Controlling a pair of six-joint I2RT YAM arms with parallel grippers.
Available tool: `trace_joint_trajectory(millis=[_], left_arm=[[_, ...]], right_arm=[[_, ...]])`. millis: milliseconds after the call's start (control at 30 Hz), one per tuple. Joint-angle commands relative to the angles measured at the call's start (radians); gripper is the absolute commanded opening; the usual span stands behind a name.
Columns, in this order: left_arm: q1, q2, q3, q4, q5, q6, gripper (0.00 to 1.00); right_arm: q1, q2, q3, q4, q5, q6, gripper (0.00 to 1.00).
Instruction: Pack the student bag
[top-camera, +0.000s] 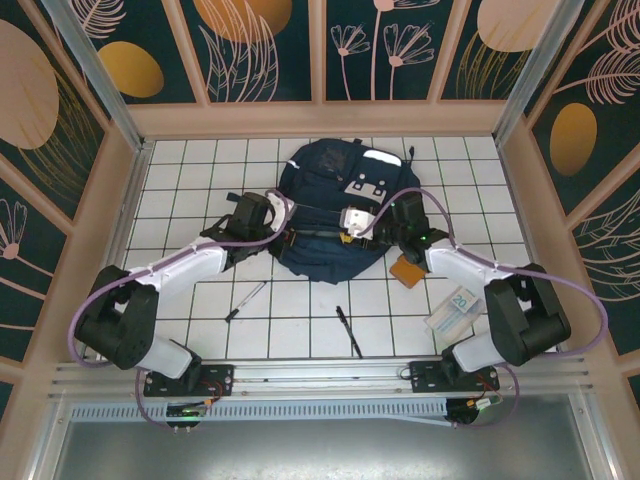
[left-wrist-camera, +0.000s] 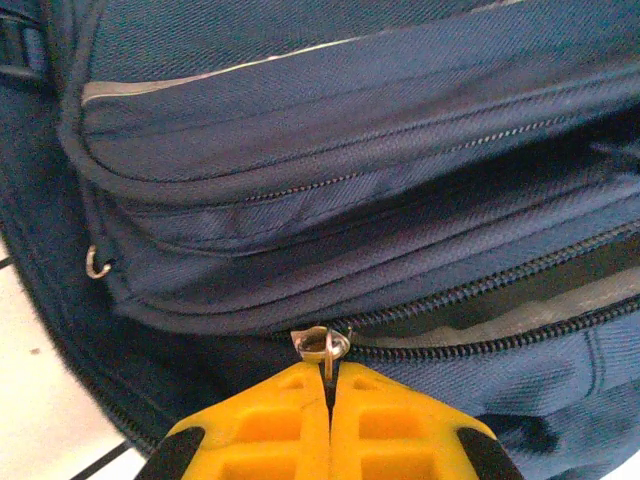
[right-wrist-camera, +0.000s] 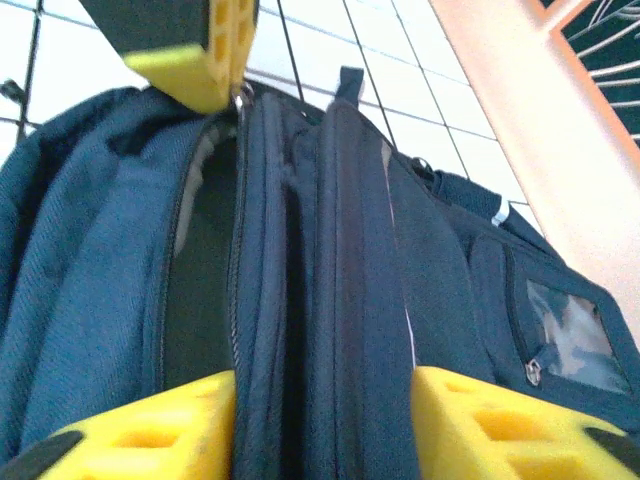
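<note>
Left claw (left-wrist-camera: 328, 390) is clamped on the zipper pull (left-wrist-camera: 322, 345) of the bag (top-camera: 330, 190), which lies mid-table toward the far side. Right claw (right-wrist-camera: 325, 400) straddles its folds, grip unclear. One pocket gapes partly unzipped; a pen (top-camera: 245, 300) lies unpacked nearby.

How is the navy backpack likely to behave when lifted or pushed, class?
Probably floppy: the student bag lies slumped in soft folds. Unlikely to roll or tip, being flat and wide. Woven fabric should grip, not slip.

No lettering can be read on the student bag (top-camera: 318, 185); the white packet (top-camera: 452, 308) shows a "20".
</note>
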Motion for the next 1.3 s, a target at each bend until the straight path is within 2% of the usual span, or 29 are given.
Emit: trace_joint_trajectory(millis=[0,100,200,333,367,467,533,633,700,767,800,900,933,967,1033,1067,1167,1267], left_arm=[[-0.038,-0.061,0.049,0.036,0.121,-0.091,0.0],[-0.071,-0.078,0.067,0.035,0.155,-0.103,0.0],[-0.084,-0.09,0.068,0.062,0.205,-0.14,0.0],[-0.086,-0.138,0.025,0.129,0.211,-0.188,0.0],[-0.085,-0.151,0.017,0.121,0.178,-0.18,0.0],[-0.084,-0.178,0.002,0.054,0.026,-0.126,0.0],[-0.076,-0.186,-0.011,0.025,-0.07,-0.101,0.0],[-0.037,-0.193,-0.046,0.017,-0.228,-0.046,0.0],[0.023,-0.172,-0.052,0.008,-0.255,-0.014,0.0],[0.046,-0.126,-0.028,-0.022,-0.215,0.039,0.0],[0.047,-0.106,-0.012,-0.037,-0.143,0.067,0.0],[0.046,-0.07,0.021,-0.012,0.256,0.079,0.0],[0.045,-0.069,0.017,0.02,0.374,0.05,0.12],[0.034,-0.084,0.005,0.059,0.442,0.039,0.24],[0.003,-0.131,-0.027,0.1,0.456,0.076,0.43],[-0.004,-0.149,-0.042,0.109,0.475,0.114,0.46],[-0.021,-0.164,-0.074,0.153,0.499,0.148,0.5],[-0.038,-0.122,-0.053,0.137,0.465,0.14,0.5]], right_arm=[[0.034,-0.042,0.028,0.022,-0.081,0.126,0.5],[0.076,-0.021,0.03,0.064,-0.008,0.164,0.53],[0.138,0.028,0.041,0.087,0.141,0.148,0.53],[0.142,0.085,0.088,-0.011,0.197,0.113,0.49],[0.143,0.099,0.101,-0.053,0.211,0.088,0.43],[0.145,0.104,0.104,-0.116,0.237,0.004,0.13],[0.139,0.08,0.088,-0.133,0.209,-0.054,0.01],[0.105,0.025,0.064,-0.156,0.118,-0.122,0.0],[0.09,-0.013,0.037,-0.136,0.104,-0.161,0.0],[0.088,-0.046,0.008,-0.109,0.092,-0.18,0.0],[0.087,-0.056,0.002,-0.095,0.082,-0.174,0.0],[0.055,-0.075,-0.014,-0.055,0.058,-0.157,0.0],[0.053,-0.078,-0.013,-0.051,0.046,-0.147,0.0],[0.05,-0.08,-0.013,-0.043,0.032,-0.138,0.0],[0.044,-0.083,-0.015,-0.032,0.009,-0.118,0.0],[0.043,-0.083,-0.012,-0.039,0.001,-0.116,0.0],[0.042,-0.083,-0.007,-0.046,-0.023,-0.101,0.0],[0.042,-0.088,-0.008,-0.034,-0.057,-0.071,0.0]])
